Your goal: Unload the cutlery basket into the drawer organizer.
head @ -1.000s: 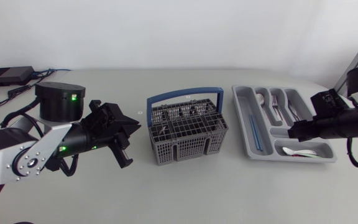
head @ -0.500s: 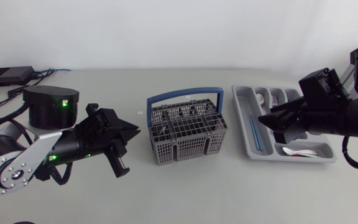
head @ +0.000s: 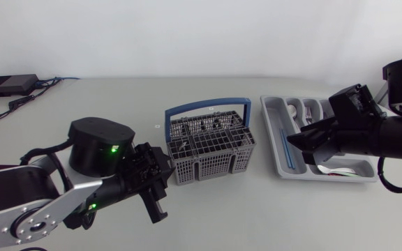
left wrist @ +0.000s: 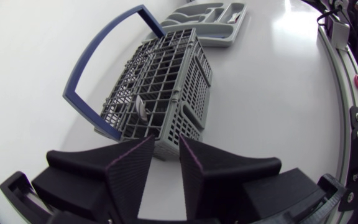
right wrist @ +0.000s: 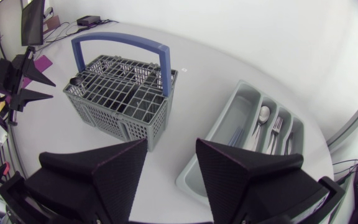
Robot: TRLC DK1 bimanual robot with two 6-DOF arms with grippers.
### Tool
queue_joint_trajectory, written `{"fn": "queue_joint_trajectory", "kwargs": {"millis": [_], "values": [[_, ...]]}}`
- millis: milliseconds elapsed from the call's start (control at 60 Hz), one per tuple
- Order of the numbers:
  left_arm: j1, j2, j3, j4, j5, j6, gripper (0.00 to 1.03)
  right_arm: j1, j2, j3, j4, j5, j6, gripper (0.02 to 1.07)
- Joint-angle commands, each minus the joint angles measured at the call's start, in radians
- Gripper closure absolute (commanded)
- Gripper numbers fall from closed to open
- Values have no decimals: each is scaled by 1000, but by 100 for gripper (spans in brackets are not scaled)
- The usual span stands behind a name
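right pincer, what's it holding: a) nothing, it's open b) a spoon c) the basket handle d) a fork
a: in the right wrist view the right pincer stands open with nothing between its fingers. The cutlery basket and the drawer organizer both lie ahead of it, untouched.

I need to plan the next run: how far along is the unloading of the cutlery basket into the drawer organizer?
Done: a spoon and forks already lie in the drawer organizer. In hand: nothing; the left gripper and right gripper are both open and empty. Left: at least one piece shows inside the cutlery basket, so unloading is unfinished.
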Motion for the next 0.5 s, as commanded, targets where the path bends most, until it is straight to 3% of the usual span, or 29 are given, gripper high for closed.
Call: {"fn": "queue_joint_trajectory", "kwargs": {"millis": [0, 483], "values": [[-17, 45, 42, 31, -32, -28, 45, 4, 0, -30, 18, 0, 22, 49], [-10, 218, 155, 108, -147, -82, 40, 2, 32, -51, 68, -1, 22, 49]]}}
